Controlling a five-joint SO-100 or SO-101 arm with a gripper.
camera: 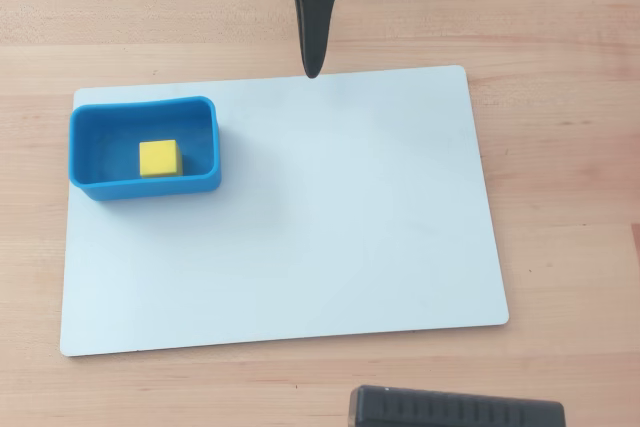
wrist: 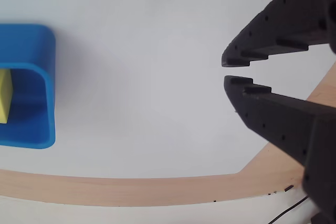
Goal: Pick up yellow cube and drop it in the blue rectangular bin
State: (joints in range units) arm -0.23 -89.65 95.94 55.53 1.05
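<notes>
The yellow cube (camera: 159, 158) sits inside the blue rectangular bin (camera: 90, 185), near the middle of the bin floor in the overhead view. The bin rests on the top left part of a white board (camera: 330, 237), and the board lies flat on a wooden table (camera: 560, 37). The black gripper (camera: 313, 71) is at the top edge of the board in the overhead view, well apart from the bin and off to its right. In the wrist view the gripper (wrist: 229, 72) comes in from the right side, and its two tips are almost together with only a thin gap between them. It holds nothing. In that same view the bin (wrist: 44, 77) shows at the left edge with a slice of the cube (wrist: 4, 95) inside it. A dark box (camera: 455, 410) pokes in at the bottom of the overhead view
</notes>
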